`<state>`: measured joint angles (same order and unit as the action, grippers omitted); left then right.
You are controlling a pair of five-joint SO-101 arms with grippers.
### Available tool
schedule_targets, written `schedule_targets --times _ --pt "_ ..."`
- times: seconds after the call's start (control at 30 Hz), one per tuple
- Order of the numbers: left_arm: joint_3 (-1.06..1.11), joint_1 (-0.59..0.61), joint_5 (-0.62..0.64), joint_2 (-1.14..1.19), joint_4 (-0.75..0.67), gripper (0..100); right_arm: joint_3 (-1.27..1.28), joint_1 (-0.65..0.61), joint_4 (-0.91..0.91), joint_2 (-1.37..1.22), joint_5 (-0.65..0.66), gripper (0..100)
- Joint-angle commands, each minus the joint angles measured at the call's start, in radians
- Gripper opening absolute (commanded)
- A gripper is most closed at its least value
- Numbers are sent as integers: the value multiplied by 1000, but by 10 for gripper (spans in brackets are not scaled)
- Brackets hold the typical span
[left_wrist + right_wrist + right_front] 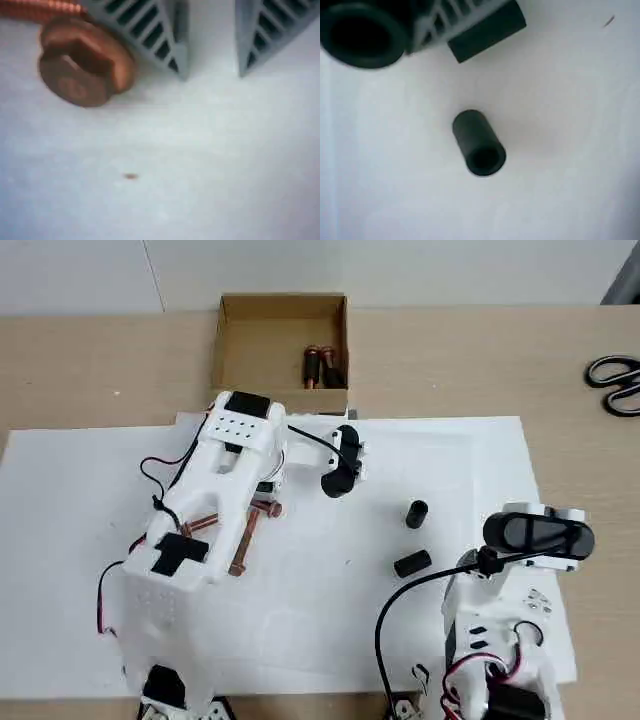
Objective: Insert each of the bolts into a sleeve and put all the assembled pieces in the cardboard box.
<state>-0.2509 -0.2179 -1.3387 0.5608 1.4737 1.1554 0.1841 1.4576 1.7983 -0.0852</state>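
Observation:
Three copper bolts lie on the white sheet: one (244, 541), one (200, 525) and one with its head (272, 508) by my left gripper (266, 490). In the left wrist view that gripper (212, 70) is open and low over the sheet, nothing between its grey fingers (165, 40); the bolt head (80, 70) lies just outside one finger. My right arm (535, 532) is folded back at the right. Its gripper (420, 30) is shut on a black sleeve (360, 35). A second sleeve (479, 144) (412, 563) lies on its side; a third (417, 513) stands upright.
The cardboard box (215, 340) sits at the table's far side, with two assembled pieces (320, 366) in its right part. The left arm's black camera mount (341, 465) hangs just in front of the box. Scissors (615, 380) lie at the far right.

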Motion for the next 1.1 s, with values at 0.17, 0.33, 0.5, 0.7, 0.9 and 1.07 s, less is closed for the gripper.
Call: schedule_targets --times 0.17,0.33,0.5,0.7,0.9,1.07 --pt "-183 -8 -193 -6 166 66 -6 10 -25 -7 -5 3" --pt "-269 -6 -190 -6 279 66 -6 10 -27 -7 -6 3" --pt "-249 6 -186 -8 279 66 -6 10 -27 -2 -6 3" --pt "-186 3 -169 -8 279 66 -6 10 -27 -1 -6 3" --pt "-173 3 -166 -5 279 66 -6 10 -27 -4 -6 3" --pt "-171 2 -166 5 279 65 -6 10 -27 -5 -8 3"
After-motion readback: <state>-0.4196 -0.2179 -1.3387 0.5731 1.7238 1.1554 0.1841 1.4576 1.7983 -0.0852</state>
